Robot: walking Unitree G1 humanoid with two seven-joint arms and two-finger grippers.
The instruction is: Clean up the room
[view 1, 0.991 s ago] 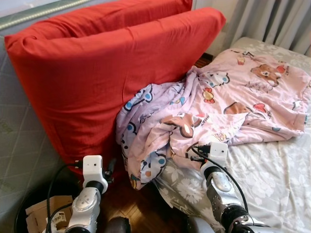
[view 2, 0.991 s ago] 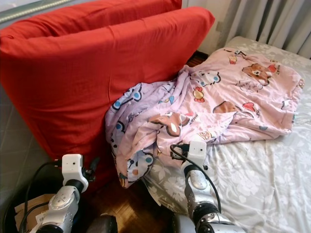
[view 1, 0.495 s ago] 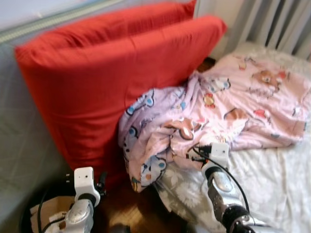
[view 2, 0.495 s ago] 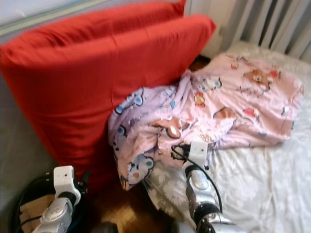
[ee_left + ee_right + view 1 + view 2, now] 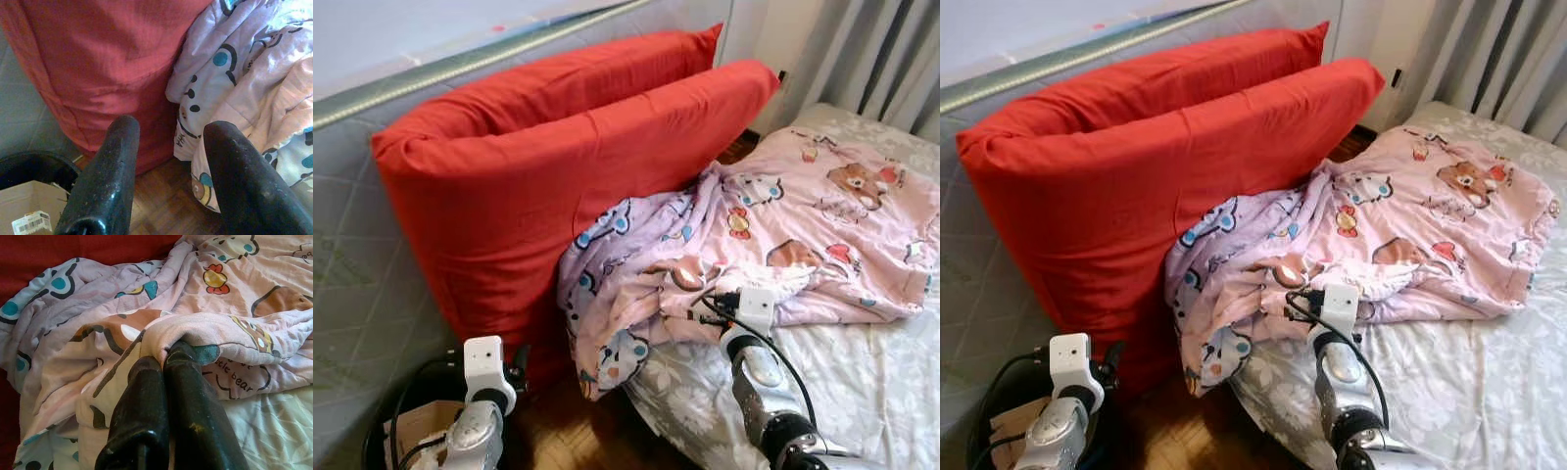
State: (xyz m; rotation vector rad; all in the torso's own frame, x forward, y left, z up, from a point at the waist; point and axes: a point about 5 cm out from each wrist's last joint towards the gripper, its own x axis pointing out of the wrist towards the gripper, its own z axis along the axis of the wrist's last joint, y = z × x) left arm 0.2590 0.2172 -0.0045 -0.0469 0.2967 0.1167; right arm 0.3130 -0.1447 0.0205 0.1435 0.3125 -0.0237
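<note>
A pink cartoon-print blanket [image 5: 793, 215] lies crumpled across the bed, and one end hangs off the bed's edge against a big folded red mattress [image 5: 558, 186]. My right gripper [image 5: 166, 355] is shut on a fold of the blanket near its lower edge. Its white wrist block [image 5: 754, 305] shows just below that fold. My left gripper [image 5: 168, 132] is open and holds nothing. It is low, near the foot of the red mattress and the hanging blanket end [image 5: 234, 73]. Its wrist block [image 5: 481, 360] is at the lower left.
The bed has a grey floral sheet [image 5: 881, 382]. A black bin with cardboard [image 5: 411, 436] stands by my left arm against the grey padded wall [image 5: 352, 294]. Wood floor [image 5: 578, 431] shows between the bin and the bed. Grey curtains [image 5: 871, 49] hang at the far right.
The whole picture has shifted down and to the right, so the camera moved. My right gripper stays shut on the blanket fold. The left gripper stays open low by the red mattress.
</note>
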